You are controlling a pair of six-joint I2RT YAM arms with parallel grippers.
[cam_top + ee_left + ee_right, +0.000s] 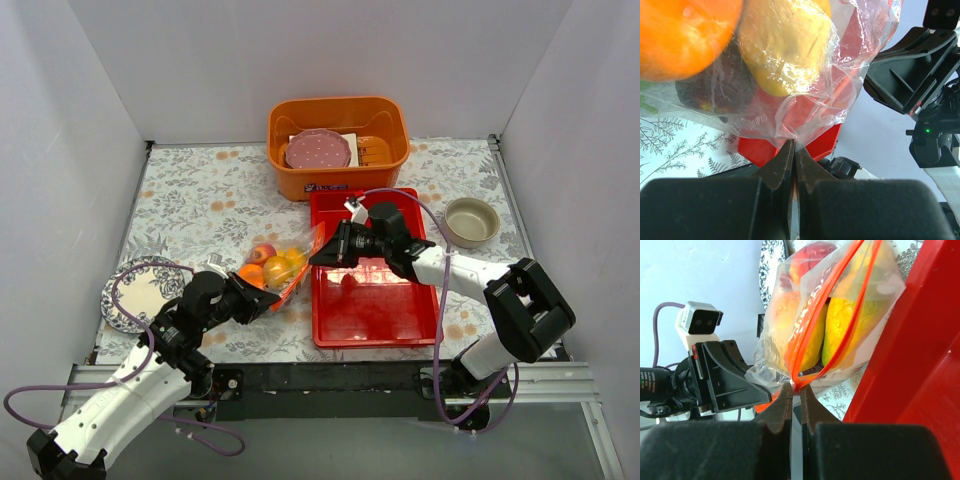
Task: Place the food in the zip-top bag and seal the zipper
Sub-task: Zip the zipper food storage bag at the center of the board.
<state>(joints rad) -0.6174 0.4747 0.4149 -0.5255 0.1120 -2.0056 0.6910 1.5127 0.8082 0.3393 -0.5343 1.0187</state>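
Note:
The clear zip-top bag (275,268) lies between the patterned plate and the red tray, with food inside: an orange (680,35), yellow mangoes (840,335) and a red piece (810,255). My left gripper (263,299) is shut on a fold of the bag's plastic (805,100) at its near end. My right gripper (318,256) is shut on one end of the orange-red zipper (812,325). From that pinch the strip's two halves run apart, so the mouth gapes. The tray is empty.
The red tray (385,310) sits right of the bag, its wall close beside my right fingers (900,340). An orange basket (338,170) holding a pink plate (318,150) stands behind. A beige bowl (472,220) is far right, a patterned plate (135,295) left.

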